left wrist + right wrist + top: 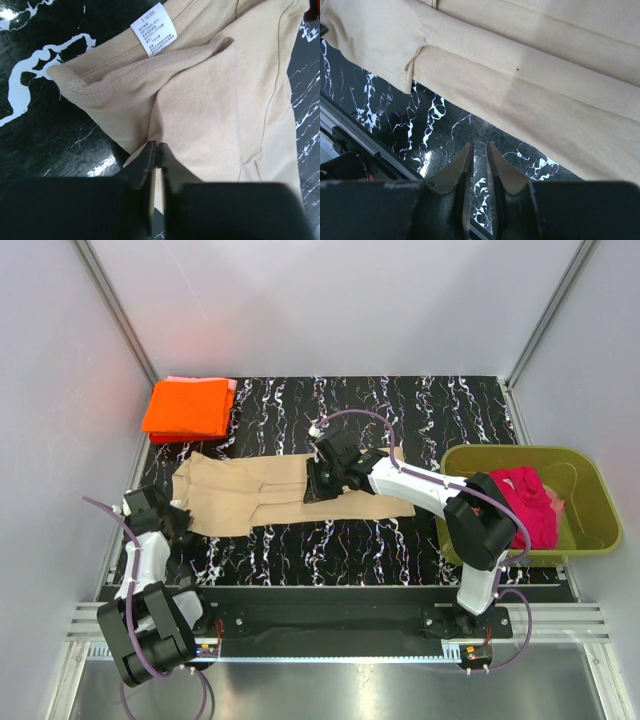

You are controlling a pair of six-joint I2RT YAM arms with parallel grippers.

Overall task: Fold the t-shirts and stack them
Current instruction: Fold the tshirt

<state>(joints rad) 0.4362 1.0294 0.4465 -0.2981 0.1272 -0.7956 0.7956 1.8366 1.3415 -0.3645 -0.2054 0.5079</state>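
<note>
The tan t-shirt (240,495) is laid out flat across the middle of the table (400,410), stretched from 9 o'clock towards 3. Its long edges are rolled inward in soft folds, so it's more of a strip. Bare marbled tabletop is left along the 12 o'clock side of it, and a narrower band at 6 o'clock before the metal rail. White walls close things in on three sides.

The orange t-shirt (188,408) is parked folded at 10 o'clock, with the pink t-shirt (231,386) peeking out underneath. The magenta t-shirt (525,502) is bunched up in the green tub (590,510) at 3 o'clock, right at the table edge.

A white label (153,31) is sewn inside the tan collar. The top line can be read as roughly "S 160/80A"; the rest is too small.

The left gripper (156,147) is tucked in close to its base, arm folded up tight, at the shirt's 9 o'clock end. Its fingers are pressed together with tan cloth pinched between them, and creases are drawn towards the grip.

The right arm is stretched long towards 10 o'clock, past the tub, with the right gripper (479,147) over the shirt's middle. Its fingers are held slightly apart with nothing between them; bare table is seen through the gap, with the shirt's folded edge just beyond.
</note>
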